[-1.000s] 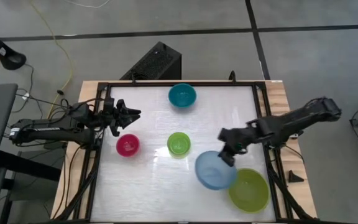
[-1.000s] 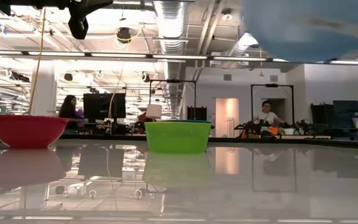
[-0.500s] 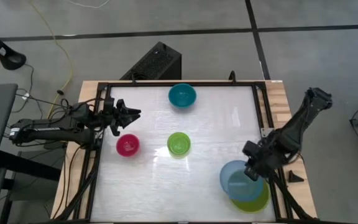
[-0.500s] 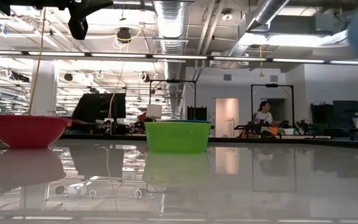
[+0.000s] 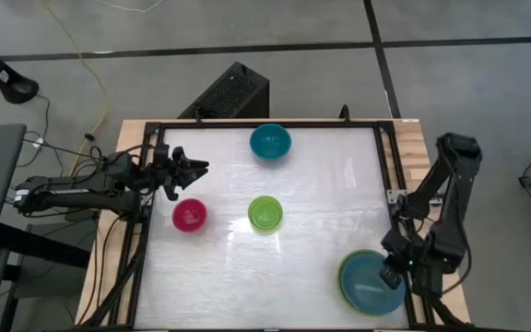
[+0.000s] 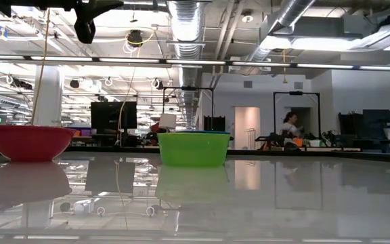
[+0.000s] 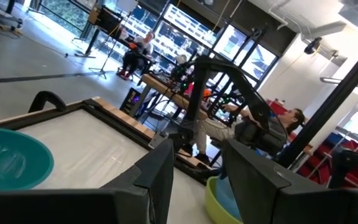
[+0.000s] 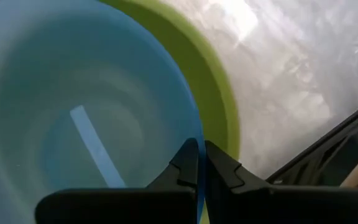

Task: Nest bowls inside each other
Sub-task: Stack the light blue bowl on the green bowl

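At the table's near right corner the light blue bowl [image 5: 367, 284] sits inside the rim of the large lime green bowl [image 8: 224, 118]. My right gripper [image 5: 391, 275] is shut on the blue bowl's right-hand side. Whether the blue bowl rests on the green one, I cannot tell. The teal bowl [image 5: 270, 141] stands at the far middle, the small lime green bowl [image 5: 265, 212] in the centre, and the magenta pink bowl [image 5: 190, 215] to its left. My left gripper [image 5: 197, 169] hovers open above the table's left side, beyond the pink bowl. My right gripper pinches the light blue bowl's rim [image 8: 197, 186] on the side toward the table's right edge, one finger inside the bowl and one outside. The fingers come from above, pointing steeply down. The bowl is upright, mouth up, over the large green bowl.
A black frame [image 5: 390, 157] runs round the white table top. The middle and near left of the table hold only the small green and pink bowls [image 6: 29, 141]. People show in the room beyond the far edge [image 6: 291, 125].
My right gripper has carried the light blue bowl from left of the large green bowl toward the table's near right corner and down, turning its wrist as it went. The blue bowl now lies within the green bowl's outline.
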